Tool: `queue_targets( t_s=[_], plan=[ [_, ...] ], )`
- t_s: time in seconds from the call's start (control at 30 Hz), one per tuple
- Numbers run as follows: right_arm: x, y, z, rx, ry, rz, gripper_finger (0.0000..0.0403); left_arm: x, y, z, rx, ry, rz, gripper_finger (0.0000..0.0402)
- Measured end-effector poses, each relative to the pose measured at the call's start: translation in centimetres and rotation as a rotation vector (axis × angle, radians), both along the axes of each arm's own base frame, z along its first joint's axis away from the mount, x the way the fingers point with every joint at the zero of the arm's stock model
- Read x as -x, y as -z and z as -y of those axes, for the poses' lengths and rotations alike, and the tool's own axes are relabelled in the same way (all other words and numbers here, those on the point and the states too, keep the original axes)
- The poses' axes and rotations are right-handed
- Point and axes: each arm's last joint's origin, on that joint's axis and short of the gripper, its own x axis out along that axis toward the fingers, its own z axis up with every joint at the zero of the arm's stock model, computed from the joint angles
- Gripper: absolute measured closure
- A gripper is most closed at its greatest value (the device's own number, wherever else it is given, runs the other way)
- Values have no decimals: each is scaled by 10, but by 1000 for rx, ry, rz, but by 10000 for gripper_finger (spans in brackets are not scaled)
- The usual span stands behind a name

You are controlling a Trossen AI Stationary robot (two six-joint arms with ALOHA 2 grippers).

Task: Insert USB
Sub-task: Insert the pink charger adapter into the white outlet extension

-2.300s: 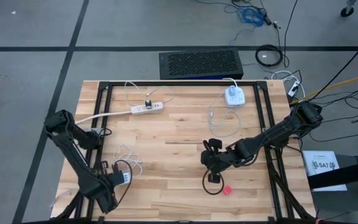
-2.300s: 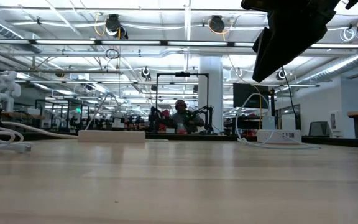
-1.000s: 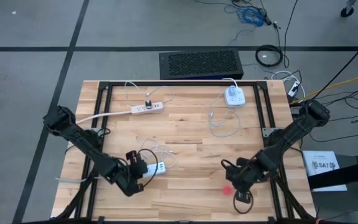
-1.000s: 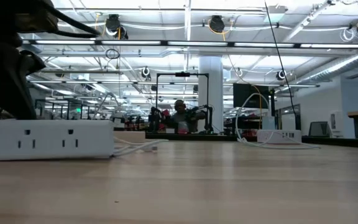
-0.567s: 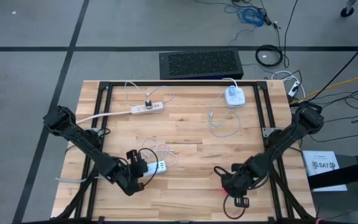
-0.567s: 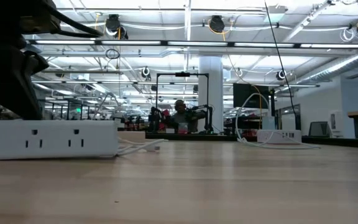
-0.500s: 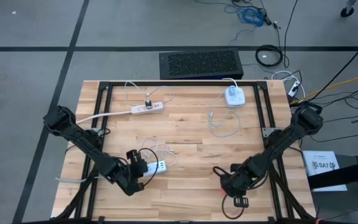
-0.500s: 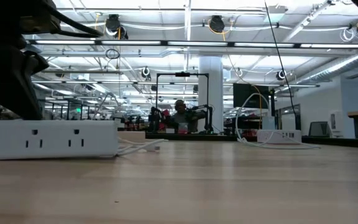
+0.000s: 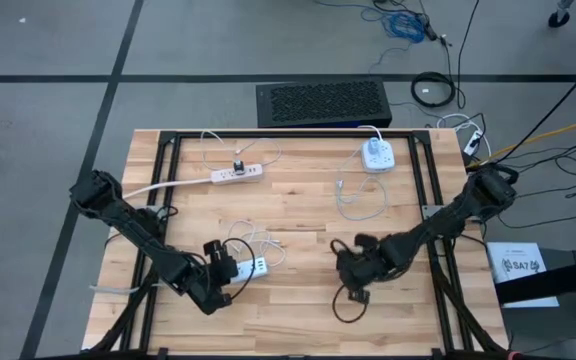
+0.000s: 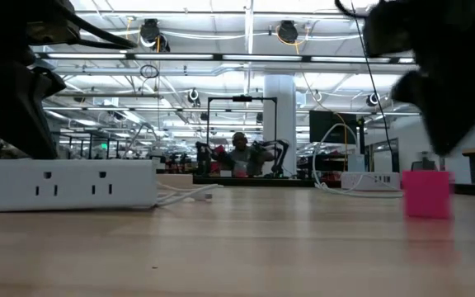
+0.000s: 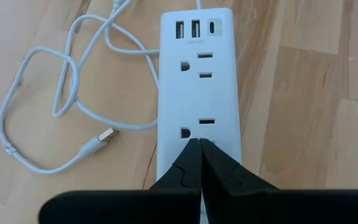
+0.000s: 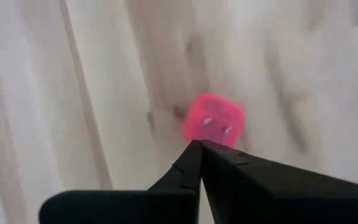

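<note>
left claw together, pressing white power strip | right claw together, empty | pink cube charger just ahead of right claw | strip's long axis, USB ports far end

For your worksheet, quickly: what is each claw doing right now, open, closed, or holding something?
Left claw: closed, tips resting on the white power strip.
Right claw: closed, holding nothing; the pink cube lies just beyond its tips.

pink cube blurred, power strip cut off
</note>
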Motion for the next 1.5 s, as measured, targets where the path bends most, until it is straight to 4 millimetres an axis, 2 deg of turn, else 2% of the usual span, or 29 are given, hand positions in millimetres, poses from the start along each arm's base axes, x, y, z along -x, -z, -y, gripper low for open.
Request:
queue_targets(
  t_s=[0.1,0.2,0.33,0.47,0.7,0.83,0.93,1.1,1.2,1.3,1.43,1.5],
  plan=[
    [2,-18,9,74,88,115,403,0,0,0,0,0,0,401],
    [7,-34,13,63,132,182,403,0,0,0,0,1,0,401],
    [10,-41,15,29,199,204,396,0,0,0,-2,0,2,401],
    [6,-27,10,108,199,186,352,-1,0,0,-10,-4,17,401],
    [5,-5,12,299,271,142,221,0,0,2,-15,0,28,401],
    [9,9,14,300,283,141,159,0,0,2,-17,-1,31,401],
    [10,24,15,266,278,188,139,0,0,2,-21,-2,37,401],
    [9,43,20,204,257,298,141,0,-1,2,-25,3,37,401],
    [7,48,27,223,251,338,155,-1,-1,2,-26,3,40,401],
    [4,48,33,240,242,333,191,-1,-1,2,-27,1,43,401],
    [2,46,36,153,210,289,278,-1,-1,2,-27,1,43,401],
    [2,42,38,58,228,258,280,-1,-1,2,-27,2,42,401]
  ],
)
